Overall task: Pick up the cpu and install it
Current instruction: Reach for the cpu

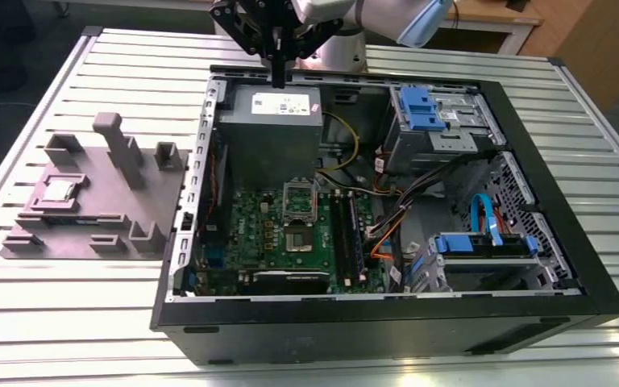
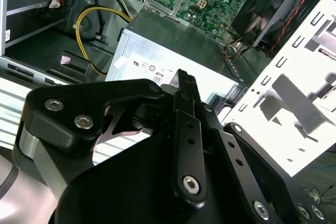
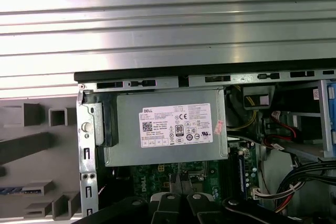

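Gripper (image 1: 280, 78): held above the power supply (image 1: 270, 121) in the open computer case (image 1: 396, 322); jaws closed together, nothing gripped.
Cpu (image 1: 60, 190): laid on the grey tray (image 1: 73, 232), well apart from the gripper.
Progress: pick-up and installation both judged undone.

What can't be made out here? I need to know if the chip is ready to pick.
- Small silver-grey square cpu on the grey plastic block tray: exterior view, too small to tell orientation marks.
- Square metal-framed socket on the green motherboard: exterior view, contacts too small.
- Black gripper by the grey metal power supply box: exterior view, arm cut off by the top edge.
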{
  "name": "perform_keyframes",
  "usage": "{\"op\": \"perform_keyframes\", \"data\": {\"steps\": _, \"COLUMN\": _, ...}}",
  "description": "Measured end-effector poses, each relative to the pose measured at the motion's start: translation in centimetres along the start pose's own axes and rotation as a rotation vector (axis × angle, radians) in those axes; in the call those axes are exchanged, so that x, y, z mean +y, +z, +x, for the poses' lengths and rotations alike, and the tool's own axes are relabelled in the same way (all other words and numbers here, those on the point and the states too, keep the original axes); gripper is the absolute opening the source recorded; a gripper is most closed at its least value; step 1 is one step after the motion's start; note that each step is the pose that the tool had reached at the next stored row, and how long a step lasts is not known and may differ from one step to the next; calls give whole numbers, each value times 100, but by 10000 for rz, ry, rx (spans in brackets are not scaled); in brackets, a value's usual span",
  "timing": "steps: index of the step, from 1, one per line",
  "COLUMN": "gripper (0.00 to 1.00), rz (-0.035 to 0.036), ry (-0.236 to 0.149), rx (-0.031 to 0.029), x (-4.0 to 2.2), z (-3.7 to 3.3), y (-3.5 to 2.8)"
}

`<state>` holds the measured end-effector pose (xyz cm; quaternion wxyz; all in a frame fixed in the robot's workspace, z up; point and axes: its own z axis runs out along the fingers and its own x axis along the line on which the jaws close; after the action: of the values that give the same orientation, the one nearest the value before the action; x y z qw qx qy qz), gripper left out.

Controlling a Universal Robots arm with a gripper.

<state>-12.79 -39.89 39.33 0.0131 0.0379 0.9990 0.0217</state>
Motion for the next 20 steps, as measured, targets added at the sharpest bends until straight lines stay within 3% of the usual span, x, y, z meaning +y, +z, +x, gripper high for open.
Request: {"op": "perform_keyframes", "data": {"steps": 20, "gripper": 10, "rz": 0, "ry": 0, "rx": 0, "x": -3, "z": 44, "y": -1}}
